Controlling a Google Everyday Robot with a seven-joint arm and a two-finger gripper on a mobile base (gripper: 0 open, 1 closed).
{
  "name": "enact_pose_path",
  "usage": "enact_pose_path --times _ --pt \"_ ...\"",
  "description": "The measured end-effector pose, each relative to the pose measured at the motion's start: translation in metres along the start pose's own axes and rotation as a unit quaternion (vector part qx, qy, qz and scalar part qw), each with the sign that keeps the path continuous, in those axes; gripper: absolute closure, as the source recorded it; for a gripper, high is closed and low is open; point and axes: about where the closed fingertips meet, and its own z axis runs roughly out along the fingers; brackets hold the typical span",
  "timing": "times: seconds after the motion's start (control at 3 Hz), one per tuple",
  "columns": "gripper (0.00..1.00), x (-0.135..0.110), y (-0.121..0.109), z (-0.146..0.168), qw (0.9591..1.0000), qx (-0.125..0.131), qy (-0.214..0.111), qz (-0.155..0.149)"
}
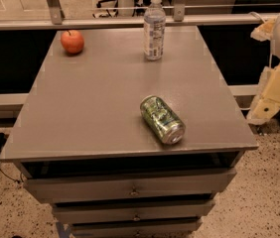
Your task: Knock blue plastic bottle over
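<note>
The blue plastic bottle [154, 28] stands upright near the far edge of the grey table [90, 108]. It is clear, with a white cap and a pale blue-white label. My gripper [271, 99] is a cream-coloured piece at the right edge of the view. It hangs off the table's right side, above the tabletop level. It is well to the right of the bottle, nearer to me, and touches nothing.
A green drink can [162, 119] lies on its side near the table's front right. A red apple [72, 41] sits at the far left. A metal rail [80, 23] runs behind the table. Drawers [130, 187] are below the top.
</note>
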Motion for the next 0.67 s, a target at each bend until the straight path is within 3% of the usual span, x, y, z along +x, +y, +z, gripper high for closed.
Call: enact_pose_path --times 0.33,0.67 --pt "0.0 -0.012 -0.049 0.013 0.9975 0.04 -0.057 0.012" --pt "0.0 -0.031 -0.107 0.023 0.9899 0.071 -0.119 0.031"
